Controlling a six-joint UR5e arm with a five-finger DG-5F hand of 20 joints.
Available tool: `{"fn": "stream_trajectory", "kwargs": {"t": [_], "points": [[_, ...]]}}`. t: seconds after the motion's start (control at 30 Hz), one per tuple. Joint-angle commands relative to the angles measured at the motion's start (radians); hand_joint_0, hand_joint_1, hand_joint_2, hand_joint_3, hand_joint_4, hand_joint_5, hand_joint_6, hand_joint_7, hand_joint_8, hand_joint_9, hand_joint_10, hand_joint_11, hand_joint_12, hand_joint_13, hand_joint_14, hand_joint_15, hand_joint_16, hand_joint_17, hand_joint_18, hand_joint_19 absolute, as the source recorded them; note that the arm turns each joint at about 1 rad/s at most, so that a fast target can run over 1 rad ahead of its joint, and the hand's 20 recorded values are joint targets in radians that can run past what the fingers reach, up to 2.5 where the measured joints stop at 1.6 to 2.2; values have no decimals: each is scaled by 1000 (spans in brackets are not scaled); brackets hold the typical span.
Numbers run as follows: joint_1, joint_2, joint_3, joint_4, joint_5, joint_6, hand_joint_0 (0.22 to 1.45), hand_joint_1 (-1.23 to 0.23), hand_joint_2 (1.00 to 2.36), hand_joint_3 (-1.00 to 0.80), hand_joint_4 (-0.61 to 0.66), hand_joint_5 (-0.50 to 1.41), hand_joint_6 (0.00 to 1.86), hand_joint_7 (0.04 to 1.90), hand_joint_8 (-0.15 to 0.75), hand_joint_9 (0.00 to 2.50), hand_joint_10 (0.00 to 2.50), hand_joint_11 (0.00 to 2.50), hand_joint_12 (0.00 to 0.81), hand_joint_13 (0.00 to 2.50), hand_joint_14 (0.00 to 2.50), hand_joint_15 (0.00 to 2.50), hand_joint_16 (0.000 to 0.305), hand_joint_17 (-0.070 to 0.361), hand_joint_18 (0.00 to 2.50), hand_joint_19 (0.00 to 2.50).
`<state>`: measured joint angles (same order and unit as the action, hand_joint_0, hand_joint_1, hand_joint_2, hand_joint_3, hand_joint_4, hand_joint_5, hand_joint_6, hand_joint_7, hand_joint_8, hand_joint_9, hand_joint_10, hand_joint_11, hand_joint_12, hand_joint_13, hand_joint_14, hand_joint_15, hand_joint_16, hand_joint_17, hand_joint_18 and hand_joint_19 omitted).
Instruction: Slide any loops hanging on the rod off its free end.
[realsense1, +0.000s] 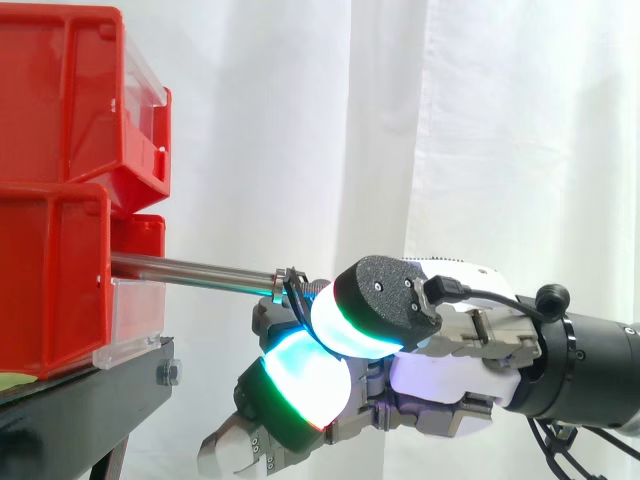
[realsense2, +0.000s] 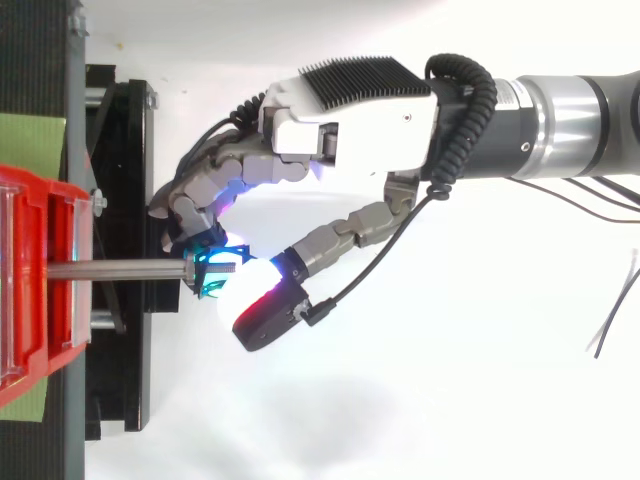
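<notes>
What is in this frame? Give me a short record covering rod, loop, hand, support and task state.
rod: thin metal rod, level, sticking out from the stacked red plastic bins, free end toward the hand
loop: small dark wire loop, on the rod close to its free end
hand: robot hand at the rod's free end, fingers curled in and pinching the loop against the thumb
support: black stand under the bins
backdrop: white curtain
task state: loop not yet off the rod
</notes>
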<state>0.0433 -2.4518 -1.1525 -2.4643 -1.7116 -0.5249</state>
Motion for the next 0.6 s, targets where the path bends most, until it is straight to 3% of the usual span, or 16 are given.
{"fn": "stream_trajectory", "kwargs": {"t": [0.0, 0.2, 0.33, 0.57], "points": [[0, 11, 1, -10, -8, -3, 556, -625, 1028, -70, 32, -192, 866, 1350, 268, 752, 5, 159, 228, 647, 0, 0, 38, 85, 574, 130], [1, 30, -1, -50, -10, -7, 560, -629, 1029, -39, 15, -192, 874, 1361, 267, 751, 5, 159, 229, 649, 0, 0, 38, 85, 579, 140], [0, 50, -1, -117, -11, -20, 561, -630, 1030, -39, 9, -192, 877, 1356, 267, 753, 5, 162, 230, 649, 0, 0, 38, 84, 580, 147], [-2, 83, -9, -182, -6, -30, 564, -631, 1028, -50, 8, -193, 878, 1347, 266, 752, 5, 160, 229, 649, 0, 0, 38, 85, 580, 148]]}}
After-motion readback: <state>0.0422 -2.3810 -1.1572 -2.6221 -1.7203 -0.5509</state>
